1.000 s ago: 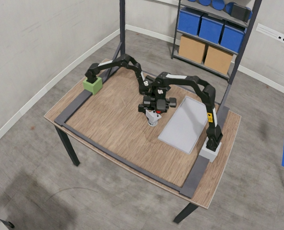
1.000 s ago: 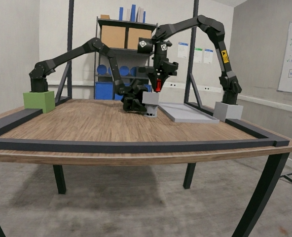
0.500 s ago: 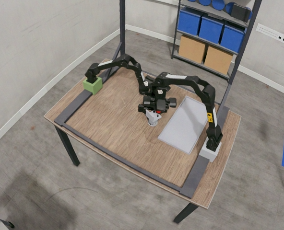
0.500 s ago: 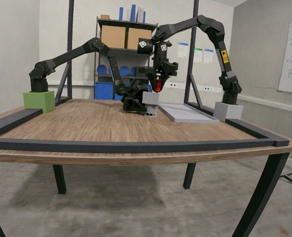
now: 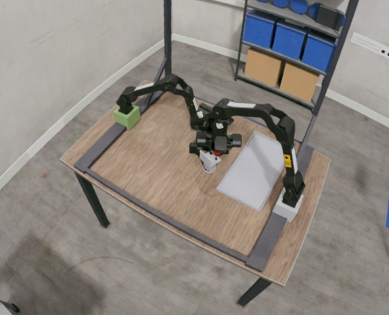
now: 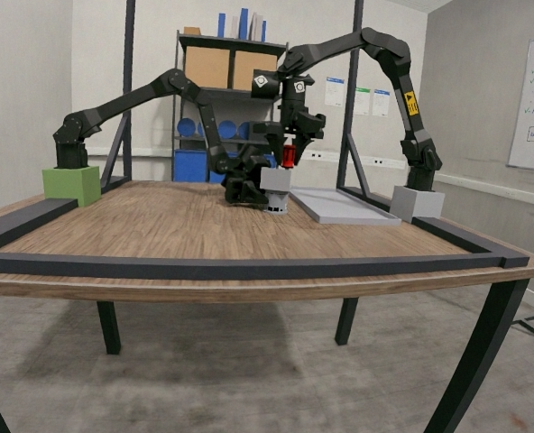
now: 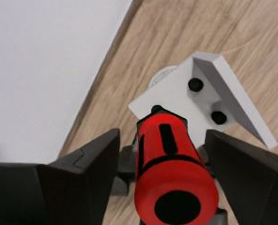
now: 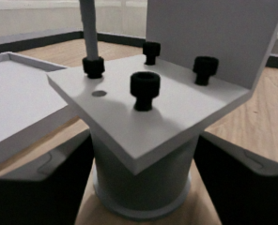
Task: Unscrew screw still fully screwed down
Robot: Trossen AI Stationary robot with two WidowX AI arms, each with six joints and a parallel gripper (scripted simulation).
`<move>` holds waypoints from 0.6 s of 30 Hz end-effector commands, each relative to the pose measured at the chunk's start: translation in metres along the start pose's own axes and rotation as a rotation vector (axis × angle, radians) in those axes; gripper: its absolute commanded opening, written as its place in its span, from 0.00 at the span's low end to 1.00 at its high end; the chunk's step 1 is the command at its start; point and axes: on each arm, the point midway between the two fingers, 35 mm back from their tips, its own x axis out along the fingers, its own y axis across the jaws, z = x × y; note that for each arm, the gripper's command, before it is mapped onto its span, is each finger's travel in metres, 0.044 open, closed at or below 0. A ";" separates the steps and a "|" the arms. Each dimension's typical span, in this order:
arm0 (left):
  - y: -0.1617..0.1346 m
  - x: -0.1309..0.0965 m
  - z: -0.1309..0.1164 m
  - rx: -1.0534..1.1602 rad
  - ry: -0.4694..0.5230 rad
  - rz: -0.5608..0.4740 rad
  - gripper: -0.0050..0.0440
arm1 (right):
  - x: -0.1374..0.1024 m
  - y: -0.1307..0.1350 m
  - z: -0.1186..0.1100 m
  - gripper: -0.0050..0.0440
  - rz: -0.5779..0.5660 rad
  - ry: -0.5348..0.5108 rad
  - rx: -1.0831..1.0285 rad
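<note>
Top and exterior views show the wood-grained table beneath both black jointed arms. The left arm arches up from its grey block and drops its wrist so the left gripper points down. The right arm reaches from the green block, its right gripper low and roughly level; from above, the left wrist mostly covers it.

Near the left gripper lies the flat, light-grey, rimmed tray, cut off in both wrist views. The round grey joint module stands upright between the right fingers, which are closed against its sides. On top sits the angled light-grey metal-like bracket, in place below the left gripper.

The red-and-black screwdriver stands between the left fingers, which are spread, not clamping it; its tip is on a black socket-head screw. Three other black screws stand proud of the bracket, ahead of the right gripper. Beside the tool's screw is a small dark round spot; whether it is a hole or a shadow is hard to tell.
</note>
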 end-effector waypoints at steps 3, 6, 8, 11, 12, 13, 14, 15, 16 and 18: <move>-0.003 -0.010 -0.003 -0.004 0.020 -0.029 0.61 | 0.002 0.005 0.015 0.60 0.000 -0.012 0.035; -0.003 -0.010 -0.003 -0.004 0.020 -0.029 0.61 | 0.002 0.005 0.015 0.60 0.000 -0.012 0.035; -0.003 -0.010 -0.003 -0.004 0.020 -0.029 0.61 | 0.002 0.005 0.015 0.60 0.000 -0.012 0.035; -0.003 -0.010 -0.003 -0.004 0.020 -0.029 0.61 | 0.002 0.005 0.015 0.60 0.000 -0.012 0.035; -0.003 -0.010 -0.003 -0.004 0.020 -0.029 0.61 | 0.002 0.005 0.015 0.60 0.000 -0.012 0.035; -0.003 -0.010 -0.003 -0.004 0.020 -0.029 0.61 | 0.002 0.005 0.015 0.60 0.000 -0.012 0.035; -0.003 -0.010 -0.003 -0.004 0.020 -0.029 0.61 | 0.002 0.005 0.015 0.60 0.000 -0.012 0.035; -0.003 -0.010 -0.003 -0.004 0.020 -0.029 0.61 | 0.002 0.005 0.015 0.60 0.000 -0.012 0.035; -0.003 -0.010 -0.003 -0.004 0.020 -0.029 0.61 | 0.002 0.005 0.015 0.60 0.000 -0.012 0.035; -0.003 -0.007 -0.003 0.067 0.016 -0.023 0.61 | 0.002 0.005 0.015 0.60 0.000 -0.012 0.035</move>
